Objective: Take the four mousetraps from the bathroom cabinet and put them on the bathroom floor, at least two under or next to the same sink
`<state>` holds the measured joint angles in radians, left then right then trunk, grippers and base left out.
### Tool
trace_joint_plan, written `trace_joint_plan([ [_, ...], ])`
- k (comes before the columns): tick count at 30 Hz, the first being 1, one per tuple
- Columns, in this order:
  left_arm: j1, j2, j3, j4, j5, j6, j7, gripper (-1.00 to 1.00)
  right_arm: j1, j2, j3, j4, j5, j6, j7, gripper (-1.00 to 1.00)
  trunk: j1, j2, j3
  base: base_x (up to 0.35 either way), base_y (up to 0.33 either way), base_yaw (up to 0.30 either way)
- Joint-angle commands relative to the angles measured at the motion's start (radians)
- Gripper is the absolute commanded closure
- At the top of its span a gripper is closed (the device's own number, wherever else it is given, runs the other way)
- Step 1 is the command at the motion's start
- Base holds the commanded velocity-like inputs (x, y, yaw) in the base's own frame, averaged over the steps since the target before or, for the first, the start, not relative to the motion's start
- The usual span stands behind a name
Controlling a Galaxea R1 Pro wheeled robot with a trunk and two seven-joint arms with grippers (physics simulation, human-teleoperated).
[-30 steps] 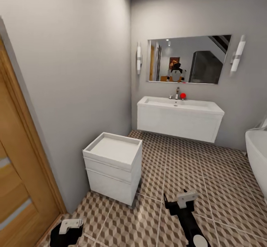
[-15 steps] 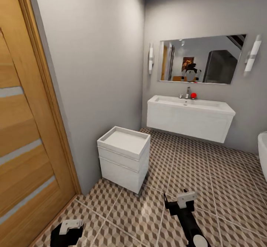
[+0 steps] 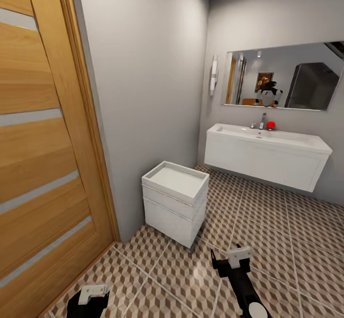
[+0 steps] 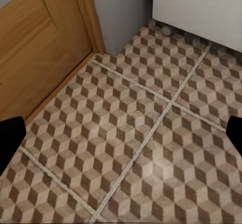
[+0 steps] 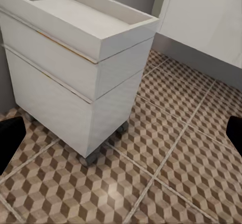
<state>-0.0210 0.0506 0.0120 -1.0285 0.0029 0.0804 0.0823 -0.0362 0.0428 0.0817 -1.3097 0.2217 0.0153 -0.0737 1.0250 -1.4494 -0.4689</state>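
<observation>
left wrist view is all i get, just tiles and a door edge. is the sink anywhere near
Observer: Yes, the head view shows the bathroom sink on the far wall, under a mirror.
Operator: anything between me and it
Observer: A small white boxy unit stands against the left wall, on the bathroom floor.
Operator: what does the right wrist see
Observer: That same unit up close, standing on small casters.

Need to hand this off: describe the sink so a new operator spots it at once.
On the far wall below the wide mirror hangs the bathroom sink, a long white basin on a vanity clear of the tiles. Unlike the small white boxy unit, it carries a chrome tap.
</observation>
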Motion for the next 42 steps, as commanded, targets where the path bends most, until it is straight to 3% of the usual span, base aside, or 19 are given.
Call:
trace_joint_plan([
  [1,0.000,0.000,-0.001,0.000,0.000,0.005,0.004,-1.00,0.000,0.000,0.001,0.000,0.010,0.002,-0.006,-1.00,0.000,-0.001,-0.001,-0.001,-0.001,0.247],
  [37,0.000,-0.002,-0.001,0.030,0.000,0.005,0.004,-1.00,0.000,0.000,0.001,0.000,0.010,0.002,-0.006,-1.00,0.000,-0.001,-0.001,0.000,0.000,0.247],
  [42,0.000,-0.002,-0.001,0.034,0.000,-0.027,0.004,-1.00,0.000,0.000,0.001,0.000,0.010,0.002,-0.006,-1.00,0.000,-0.001,-0.001,0.000,0.000,0.247],
])
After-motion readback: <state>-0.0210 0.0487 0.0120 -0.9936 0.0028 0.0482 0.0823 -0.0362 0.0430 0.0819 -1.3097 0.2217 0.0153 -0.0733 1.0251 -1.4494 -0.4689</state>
